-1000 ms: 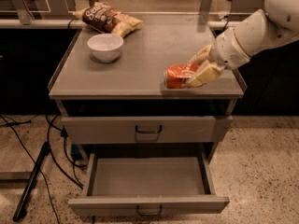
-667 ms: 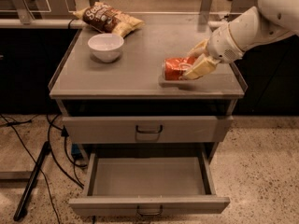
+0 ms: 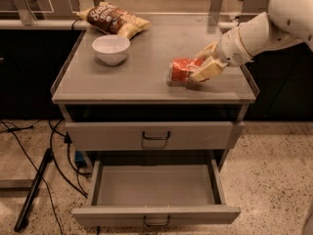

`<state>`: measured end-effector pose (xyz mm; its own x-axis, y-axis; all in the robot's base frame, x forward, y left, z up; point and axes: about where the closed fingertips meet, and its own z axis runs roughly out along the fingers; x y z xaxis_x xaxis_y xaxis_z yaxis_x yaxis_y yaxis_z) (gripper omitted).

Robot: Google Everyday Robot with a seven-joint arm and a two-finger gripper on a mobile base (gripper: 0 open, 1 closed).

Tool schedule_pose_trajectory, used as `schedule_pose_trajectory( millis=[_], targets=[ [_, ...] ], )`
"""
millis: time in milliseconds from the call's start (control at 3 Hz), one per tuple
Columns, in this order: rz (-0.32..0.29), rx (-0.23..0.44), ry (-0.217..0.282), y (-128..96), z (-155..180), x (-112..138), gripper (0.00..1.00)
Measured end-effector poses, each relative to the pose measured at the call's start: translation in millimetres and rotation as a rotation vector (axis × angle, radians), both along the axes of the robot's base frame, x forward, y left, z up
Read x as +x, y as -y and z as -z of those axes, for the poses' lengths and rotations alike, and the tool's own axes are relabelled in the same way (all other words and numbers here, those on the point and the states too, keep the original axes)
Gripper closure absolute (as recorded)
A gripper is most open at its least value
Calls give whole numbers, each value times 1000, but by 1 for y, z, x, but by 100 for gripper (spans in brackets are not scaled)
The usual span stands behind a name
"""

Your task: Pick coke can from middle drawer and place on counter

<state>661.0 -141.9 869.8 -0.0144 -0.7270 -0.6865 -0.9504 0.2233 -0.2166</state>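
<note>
Since approx. 1 s ago the coke can and the gripper have shifted together a bit to the left and further back over the counter; the drawers, bowl and bag look unchanged.

Can is on its side, red body w/ pale markings, in the right half of the counter, near the front edge but not at it. It seems to be held just above the surface, though contact underneath is hard to make out. Gripper comes in from the right: its pale fingers are closed round the can's right end, one behind it and one in front, so the can sits between them and sticks out to the left. White arm runs up to the right, out of view.

Counts: 1 can, 1 gripper, 1 white bowl, 1 chip bag, 2 handled drawer fronts.

Bowl stands upright at the counter's left, well apart from the can. Bag lies at the back left corner, just behind the bowl.

Below, the upper drawer front is shut. Middle drawer is pulled out, nothing visible inside it.
</note>
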Motion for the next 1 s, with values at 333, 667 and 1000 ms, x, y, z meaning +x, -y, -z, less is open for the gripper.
schedule_pose_trajectory(
  millis=[333,667,1000],
  targets=[
    [4,38,-24,0,11,4,100],
    [7,55,-48,-1,23,5,100],
    [6,55,-51,-1,24,5,100]
  ],
)
